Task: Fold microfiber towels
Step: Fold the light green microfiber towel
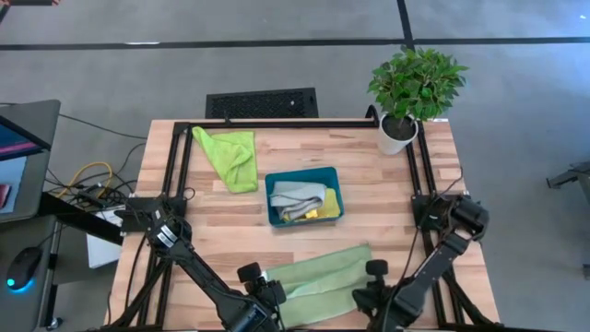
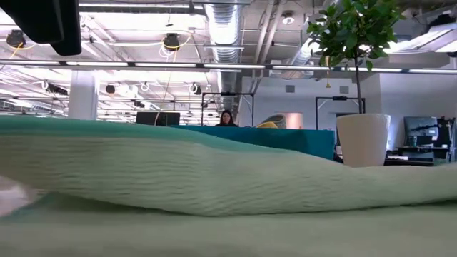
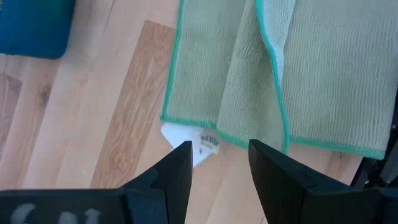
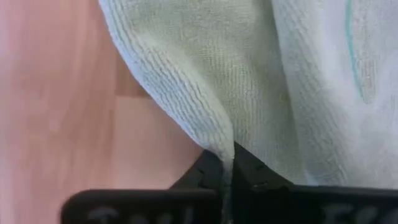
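Note:
The pale sage green towel [image 1: 318, 277] lies partly folded over on the table near its front edge. It also fills the lower half of the low view [image 2: 228, 185]. My left gripper [image 3: 219, 163] is open just off the towel's left end [image 3: 205, 93], over a white label [image 3: 198, 144] at its corner. My right gripper [image 4: 229, 163] is shut on the towel's right end [image 1: 364, 263]. The lime green towel [image 1: 232, 159] lies crumpled at the far left. The light grey towel [image 1: 297, 195] and the yellow towel [image 1: 318, 212] lie in the teal tray [image 1: 273, 207]. My right gripper pinches a raised ridge of the pale sage green towel [image 4: 217, 134] between its two shut fingers, at the towel's right end. An edge or a fold, I cannot tell. The cloth runs away from the fingers onto the table.
A potted plant [image 1: 413, 92] stands at the table's far right corner. Black frame rails [image 1: 175, 175] run along the left, right and far sides. Bare wood [image 1: 212, 231] lies between the tray and the left arm.

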Motion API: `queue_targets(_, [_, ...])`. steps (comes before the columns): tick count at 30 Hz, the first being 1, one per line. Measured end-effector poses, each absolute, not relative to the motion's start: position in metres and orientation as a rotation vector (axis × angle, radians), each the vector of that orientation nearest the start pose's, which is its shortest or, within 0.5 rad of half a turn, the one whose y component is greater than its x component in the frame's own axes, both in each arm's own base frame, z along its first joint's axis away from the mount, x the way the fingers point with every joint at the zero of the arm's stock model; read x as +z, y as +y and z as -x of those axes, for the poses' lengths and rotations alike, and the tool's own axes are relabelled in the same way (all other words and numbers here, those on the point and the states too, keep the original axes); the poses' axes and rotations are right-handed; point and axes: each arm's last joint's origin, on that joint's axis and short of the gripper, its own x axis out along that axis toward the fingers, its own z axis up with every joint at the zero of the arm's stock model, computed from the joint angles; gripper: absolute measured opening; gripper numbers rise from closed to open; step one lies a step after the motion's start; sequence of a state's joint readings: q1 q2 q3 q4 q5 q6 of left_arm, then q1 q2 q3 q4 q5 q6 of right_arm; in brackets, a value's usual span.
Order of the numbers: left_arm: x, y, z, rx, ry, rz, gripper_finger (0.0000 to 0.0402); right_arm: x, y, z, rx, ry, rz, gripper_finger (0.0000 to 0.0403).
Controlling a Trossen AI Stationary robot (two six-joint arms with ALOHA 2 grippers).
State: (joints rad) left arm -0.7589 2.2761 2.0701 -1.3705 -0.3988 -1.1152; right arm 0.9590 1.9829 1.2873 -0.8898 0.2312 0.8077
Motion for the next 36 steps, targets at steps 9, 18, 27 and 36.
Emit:
queue_targets(9, [0.219,-0.298,-0.326,0.449,1.232,0.073,0.0151,0.156,0.267,-0.237,0.063,1.401,0.398,0.0017])
queue_targets(18, [0.219,-0.301,-0.319,0.474,1.241,0.068,0.0151,0.185,0.252,-0.277,0.156,1.316,0.554,0.0021])
queue_targets(27, [0.219,-0.305,-0.310,0.536,1.209,0.081,0.0151,0.204,0.244,-0.329,0.375,1.016,0.660,0.0010])
queue_targets(36, [0.220,-0.308,-0.307,0.547,1.202,0.099,0.0151,0.219,0.242,-0.355,0.528,0.818,0.666,0.0013])
